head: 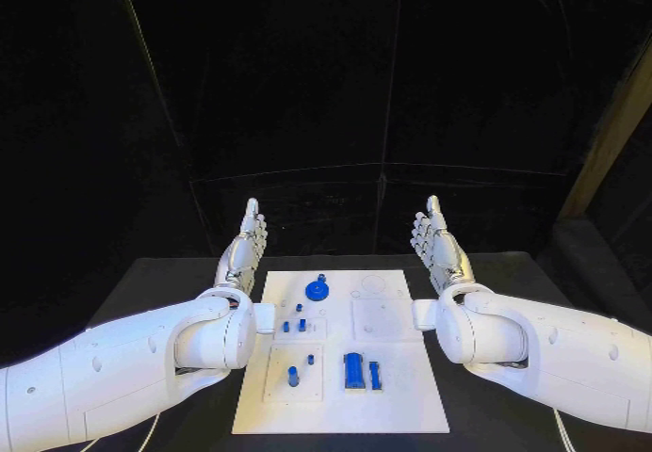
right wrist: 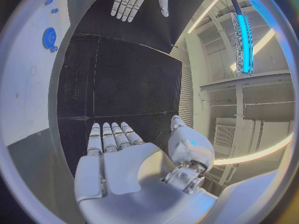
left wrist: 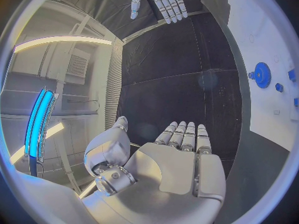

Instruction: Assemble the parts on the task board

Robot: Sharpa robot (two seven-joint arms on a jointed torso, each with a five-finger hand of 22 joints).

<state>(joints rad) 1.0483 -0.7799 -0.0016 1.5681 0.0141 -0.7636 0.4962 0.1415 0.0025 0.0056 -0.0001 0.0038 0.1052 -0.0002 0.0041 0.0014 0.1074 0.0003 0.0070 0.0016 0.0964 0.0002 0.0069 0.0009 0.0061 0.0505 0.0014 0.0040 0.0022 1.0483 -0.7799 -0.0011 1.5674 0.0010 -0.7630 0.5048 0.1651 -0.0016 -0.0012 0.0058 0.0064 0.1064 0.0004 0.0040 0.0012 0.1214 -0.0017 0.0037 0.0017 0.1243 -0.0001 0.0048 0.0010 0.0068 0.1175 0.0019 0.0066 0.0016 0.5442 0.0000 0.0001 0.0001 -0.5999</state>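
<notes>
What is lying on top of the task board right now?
On the task board sit small blue parts: a gear near the far end, small pegs mid-board, and larger blocks nearer the robot. Neither hand covers the board.

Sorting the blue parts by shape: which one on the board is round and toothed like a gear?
The blue gear at the far end of the task board; the other parts are small pegs or upright blocks.

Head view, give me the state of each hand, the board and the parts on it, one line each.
Left hand: open, fingers straight, holding nothing, beside the board's left edge.
Right hand: open, fingers straight, holding nothing, beside the board's right edge.
Board: flat on the table, untouched.
Gear: lying at the board's far end.
Parts: on the board, none held.
</notes>
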